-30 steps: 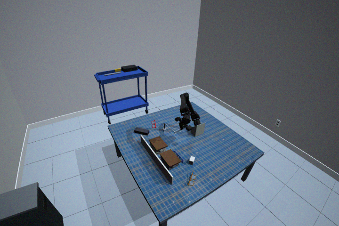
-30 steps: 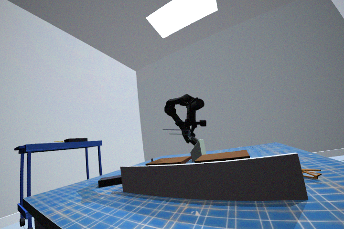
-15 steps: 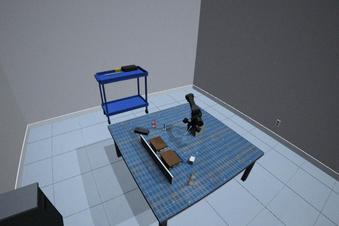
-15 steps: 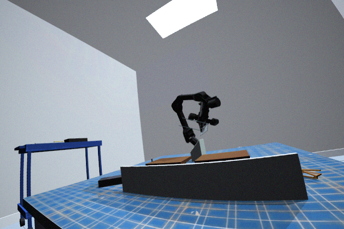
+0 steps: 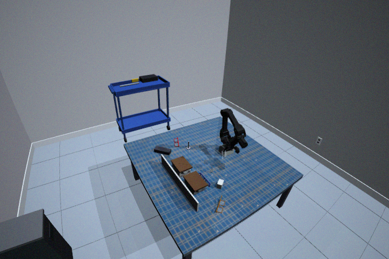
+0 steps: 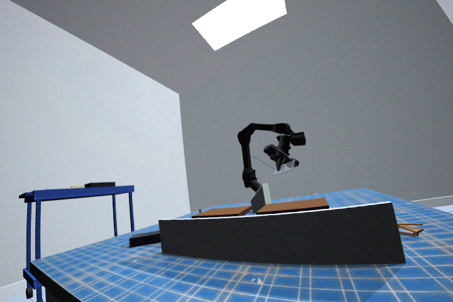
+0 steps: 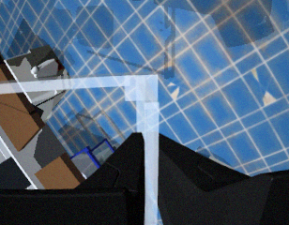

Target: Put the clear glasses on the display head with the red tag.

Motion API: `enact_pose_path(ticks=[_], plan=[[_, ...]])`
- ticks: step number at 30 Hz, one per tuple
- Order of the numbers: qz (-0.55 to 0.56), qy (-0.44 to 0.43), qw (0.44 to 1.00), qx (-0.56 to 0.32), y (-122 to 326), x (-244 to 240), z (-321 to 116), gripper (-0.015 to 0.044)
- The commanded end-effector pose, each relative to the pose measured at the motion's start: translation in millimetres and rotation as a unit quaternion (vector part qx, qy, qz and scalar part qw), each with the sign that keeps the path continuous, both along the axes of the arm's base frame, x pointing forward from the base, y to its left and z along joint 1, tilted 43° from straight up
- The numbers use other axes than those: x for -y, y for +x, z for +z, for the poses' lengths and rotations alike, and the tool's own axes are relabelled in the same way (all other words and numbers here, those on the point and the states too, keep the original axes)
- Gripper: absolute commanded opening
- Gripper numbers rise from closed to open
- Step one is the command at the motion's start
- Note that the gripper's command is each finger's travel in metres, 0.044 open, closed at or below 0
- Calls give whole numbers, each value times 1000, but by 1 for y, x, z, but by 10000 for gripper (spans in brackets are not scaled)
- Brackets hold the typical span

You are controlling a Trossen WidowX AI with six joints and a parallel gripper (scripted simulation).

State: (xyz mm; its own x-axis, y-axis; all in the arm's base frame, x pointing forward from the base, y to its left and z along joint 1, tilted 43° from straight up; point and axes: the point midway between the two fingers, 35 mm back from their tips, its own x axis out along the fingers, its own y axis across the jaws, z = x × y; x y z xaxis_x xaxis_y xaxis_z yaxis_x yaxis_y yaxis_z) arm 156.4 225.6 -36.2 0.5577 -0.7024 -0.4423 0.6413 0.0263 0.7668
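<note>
My gripper (image 6: 278, 170) (image 7: 144, 142) is shut on the clear glasses (image 6: 289, 165) (image 7: 88, 82), high above the table. One thin bar of them runs down between the fingers in the wrist view, and another stretches left. In the exterior view a temple points up and left, and the frame is tilted. A grey-white head (image 5: 185, 172) (image 7: 43, 72) is partly hidden under the farther brown board; a small dark red patch shows beside it in the wrist view. The other head is mostly hidden under the nearer board. Blue glasses (image 5: 206, 179) (image 7: 90, 157) show at that board's right edge.
Brown boards (image 5: 181, 163) (image 5: 195, 180) lie beside a long low wall (image 5: 179, 183) (image 6: 280, 236). On the table are a white block (image 5: 220, 183), orange glasses (image 5: 220, 206), red glasses (image 5: 176, 142), a dark block (image 5: 162, 149) and a small post (image 5: 188, 144). A grey panel (image 6: 261, 198) stands near the arm's base.
</note>
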Motion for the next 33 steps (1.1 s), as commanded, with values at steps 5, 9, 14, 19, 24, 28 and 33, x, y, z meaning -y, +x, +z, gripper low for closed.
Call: enact_pose_path(ticks=[5,9,14,19,24,28,33], plan=[[80,-63,995,-17,-33,-12,-20,0],[111,-88,990,-22,-47,-15,-27,0],[99,-74,992,-20,-43,-14,-23,0],[99,-74,992,-20,-43,-14,-23,0],[99,-74,992,-20,-43,-14,-23,0],[99,-74,992,-20,-43,-14,-23,0],[97,-72,993,-18,-43,-14,-23,0]])
